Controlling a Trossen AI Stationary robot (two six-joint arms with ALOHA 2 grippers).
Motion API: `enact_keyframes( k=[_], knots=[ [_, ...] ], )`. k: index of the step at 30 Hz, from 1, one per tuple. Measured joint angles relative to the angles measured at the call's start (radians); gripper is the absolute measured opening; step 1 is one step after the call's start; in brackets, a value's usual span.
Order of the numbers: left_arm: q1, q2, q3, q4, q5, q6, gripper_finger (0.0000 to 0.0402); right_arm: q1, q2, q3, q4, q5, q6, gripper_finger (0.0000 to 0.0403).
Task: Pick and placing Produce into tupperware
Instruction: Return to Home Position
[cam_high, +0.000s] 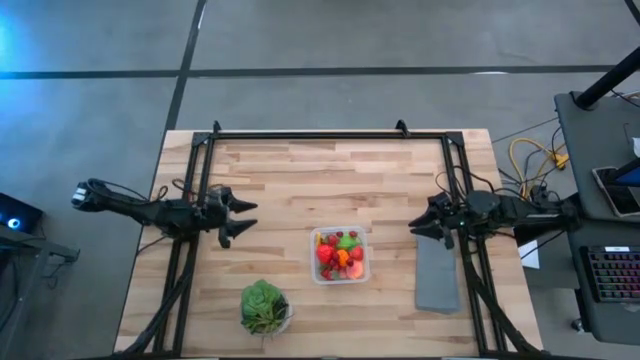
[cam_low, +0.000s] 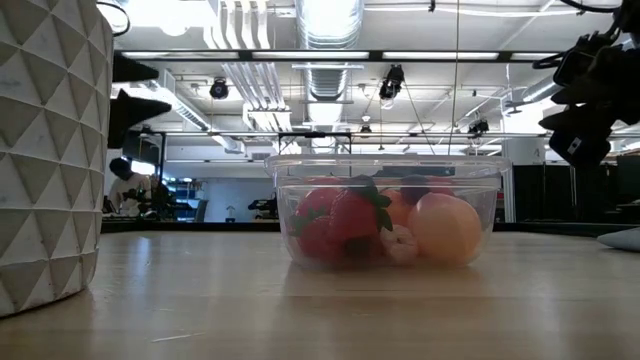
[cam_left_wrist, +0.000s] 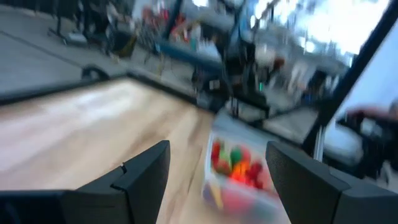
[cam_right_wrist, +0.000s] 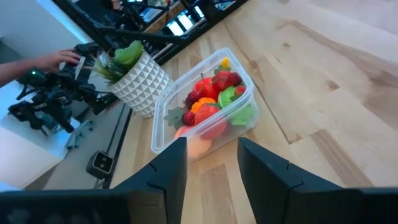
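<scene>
Nearest the low camera, at the left edge of frame, stands a white faceted bowl (cam_low: 40, 150) holding the leafy plant (cam_high: 264, 305). A grey slab (cam_high: 437, 275) lies lower right of centre in the high view. Next back, the tupperware (cam_high: 313, 262) sits flat on the table (cam_high: 300, 175), lower centre of the high frame, between plant and slab and touching neither. The produce (cam_high: 340, 256) is inside it: red berries plus orange and lime-green pieces, filling most of its depth. No loose piece shows on the boards.

Judgement: loading looks finished, and the step in hand is parking the arms, not another pick.

The left gripper (cam_high: 238, 223) is at mid-left of the high frame, fingers spread wide and empty. The tupperware lies to its right and lower in frame, well apart. The right gripper (cam_high: 416, 229) is at mid-right, just above the slab's upper end in frame, fingers parted by a narrower gap and also empty. The tupperware lies to its left and lower, near but apart. In the low view both hang above the container rim.

The next move calls for each arm to draw toward its own side without dipping, the right one clearing slab and container wall. No grasp is needed.

Farthest off, a person's hand (cam_right_wrist: 57, 59) rests on equipment beyond the table, upper left of the right wrist view.
</scene>
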Motion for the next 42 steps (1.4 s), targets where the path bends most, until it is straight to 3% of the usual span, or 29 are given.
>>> enact_keyframes(
  k=[10, 18, 42],
  knots=[
    [0.241, -0.135, 0.0, 0.002, -0.001, 0.0, 0.0252, -0.054, 0.0, 0.0, 0.006, 0.001, 0.0, 0.0133],
    [0.355, -0.193, 0.0, 0.002, -0.001, 0.0, 0.0252, -0.056, 0.0, -0.003, 0.026, 0.001, 0.0, 0.013],
    [0.362, -0.202, 0.0, 0.002, -0.001, 0.0, 0.0252, -0.056, 0.001, -0.004, 0.024, 0.001, 0.0, 0.0132]
  ],
)
